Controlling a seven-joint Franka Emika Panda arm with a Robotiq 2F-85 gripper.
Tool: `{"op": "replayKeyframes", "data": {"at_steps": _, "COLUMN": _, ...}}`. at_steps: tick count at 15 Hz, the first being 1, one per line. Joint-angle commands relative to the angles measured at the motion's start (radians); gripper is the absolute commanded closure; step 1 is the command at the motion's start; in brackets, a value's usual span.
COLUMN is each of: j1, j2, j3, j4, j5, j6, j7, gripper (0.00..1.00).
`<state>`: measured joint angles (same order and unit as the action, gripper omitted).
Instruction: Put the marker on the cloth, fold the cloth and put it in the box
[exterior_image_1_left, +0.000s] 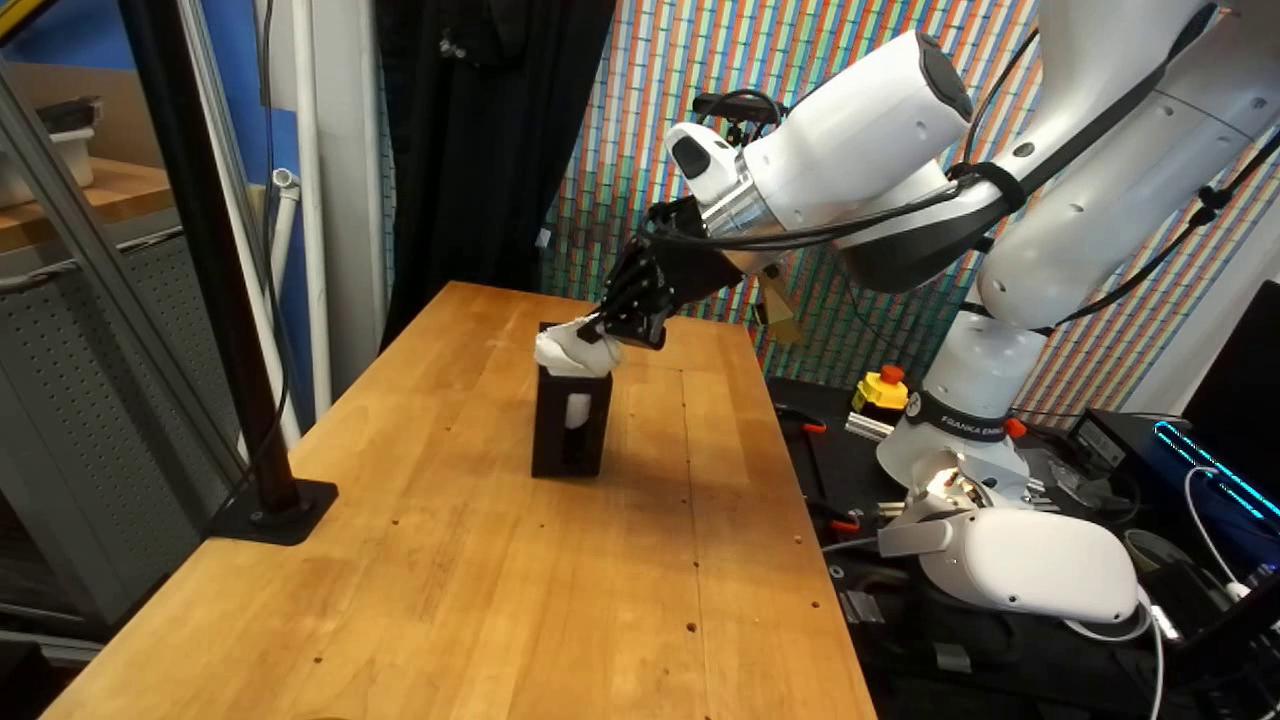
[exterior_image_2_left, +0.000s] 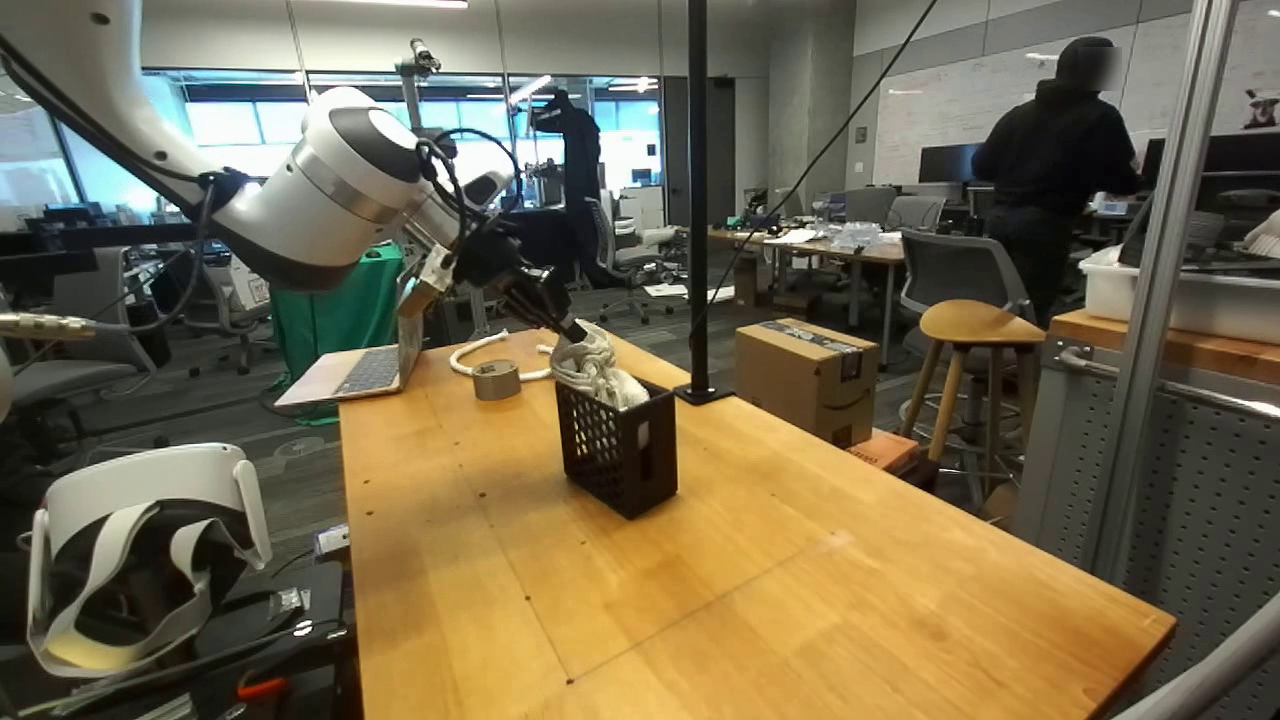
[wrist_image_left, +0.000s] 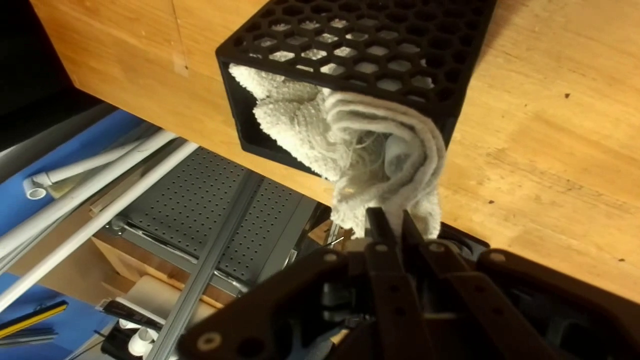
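1. Right up close, the black gripper (wrist_image_left: 392, 220) has its two fingers (wrist_image_left: 378, 225) nearly together, pinching a bit of the cream cloth (wrist_image_left: 345, 150).
2. That cloth is bumpy and fluffy on one side, like a towel. On the other side it curls round in thick, smooth layers, with loose threads in the middle.
3. Its low part sits inside the black box (exterior_image_1_left: 548, 425), and its top puffs up over the rim. Pale bits peek through the honeycomb holes.
4. The box stands on the wooden table (exterior_image_2_left: 800, 600), and in both exterior views pale cloth shows through a slot.
5. Farther back in an exterior view, a grey tape roll (exterior_image_2_left: 497, 382) sits just beside a white rope (exterior_image_2_left: 479, 343).
6. Past the table is a cardboard box (exterior_image_2_left: 778, 385); far off stands a person (exterior_image_2_left: 1055, 150) in black.
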<state>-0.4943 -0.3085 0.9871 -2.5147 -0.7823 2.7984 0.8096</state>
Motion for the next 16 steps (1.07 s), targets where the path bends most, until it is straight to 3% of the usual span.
{"op": "replayKeyframes", "data": {"at_steps": 1, "j1": -0.073, "j2": 0.001, "j3": 0.042, "j4": 0.035, "j5": -0.047, "j6": -0.043, "j7": 0.034, "gripper": 0.91}}
{"op": "replayKeyframes", "data": {"at_steps": 11, "j1": -0.216, "j2": 0.056, "j3": 0.187, "j4": 0.056, "j5": -0.079, "j6": -0.126, "j7": 0.029, "gripper": 0.91}}
{"op": "replayKeyframes", "data": {"at_steps": 16, "j1": -0.317, "j2": 0.112, "j3": 0.302, "j4": 0.08, "j5": -0.085, "j6": -0.185, "j7": 0.018, "gripper": 0.93}}
